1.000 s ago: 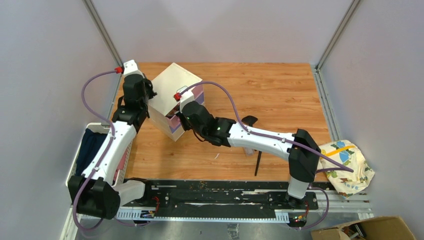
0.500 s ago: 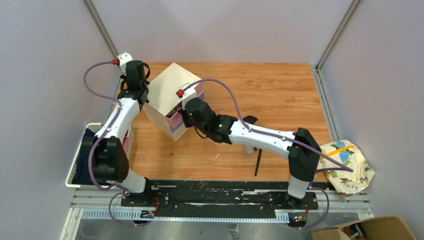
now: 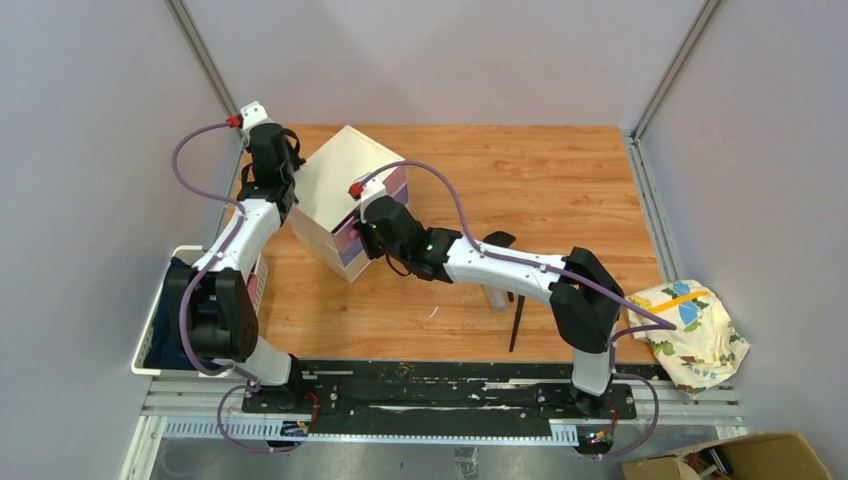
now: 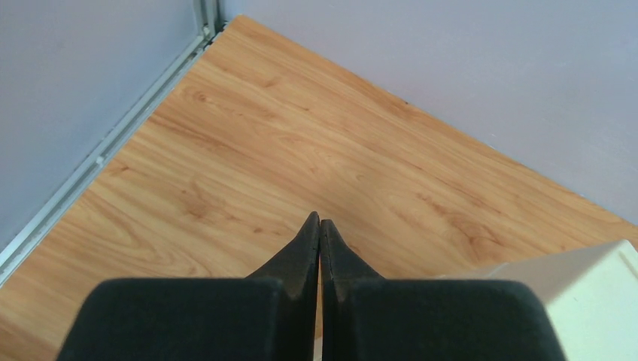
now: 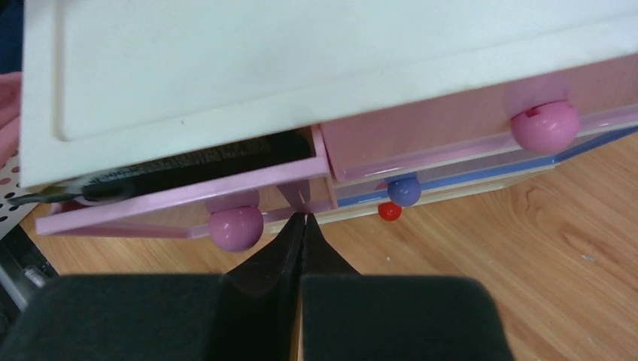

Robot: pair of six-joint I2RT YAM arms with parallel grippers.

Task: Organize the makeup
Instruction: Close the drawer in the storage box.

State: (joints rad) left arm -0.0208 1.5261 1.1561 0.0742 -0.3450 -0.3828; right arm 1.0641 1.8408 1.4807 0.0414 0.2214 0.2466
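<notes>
Cream box (image 3: 330, 185) on the tabletop (image 3: 540, 180) has its top pink drawer (image 5: 180, 199) slid partly out, with dark items (image 5: 195, 162) inside that are too hidden to identify. The right end effector (image 5: 303, 218) is pinched together and empty, tips just at that drawer's front. The left end effector (image 4: 320, 223) is likewise pinched together by the box's back corner, and the black brush (image 3: 516, 325) lies on the tabletop well apart from both.

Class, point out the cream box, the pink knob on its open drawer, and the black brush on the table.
Cream box with pink drawers (image 3: 335, 182): top external view, flat top.
Round pink knob of open drawer (image 5: 236, 228): right wrist view, centre.
Slim black brush (image 3: 516, 325): top external view, mid-handle.
</notes>
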